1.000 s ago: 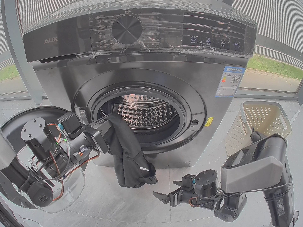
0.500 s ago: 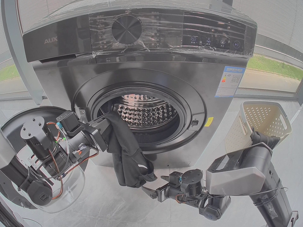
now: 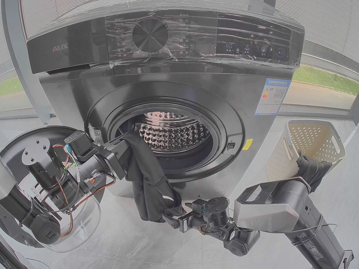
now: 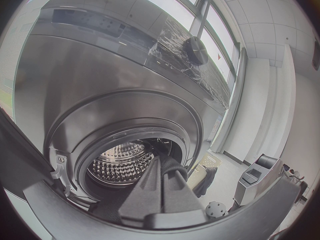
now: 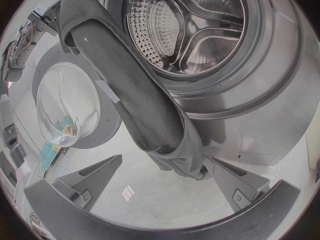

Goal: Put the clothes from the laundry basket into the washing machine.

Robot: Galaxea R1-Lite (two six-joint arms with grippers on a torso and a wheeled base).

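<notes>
A black garment [image 3: 151, 184] hangs in front of the washing machine's [image 3: 168, 94] open drum [image 3: 170, 133]. My left gripper [image 3: 125, 150] is shut on its top end at the left rim of the opening; the left wrist view shows the gripper [image 4: 162, 162] pinching the cloth. My right gripper [image 3: 169, 219] is open, low by the floor. The garment's [image 5: 133, 94] bottom end hangs between its fingers [image 5: 208, 165], touching one pad. The beige laundry basket [image 3: 318, 139] stands at the right with another dark garment [image 3: 312, 170] draped over its near edge.
The round glass door [image 3: 56, 191] is swung open to the left, behind my left arm; it also shows in the right wrist view as the door [image 5: 66, 104]. Pale tiled floor [image 3: 123, 240] lies in front of the machine. Windows stand behind it.
My right arm has swept left along the floor until its open fingers reach the garment's hanging end. My left gripper has barely shifted and keeps hold of the garment.
</notes>
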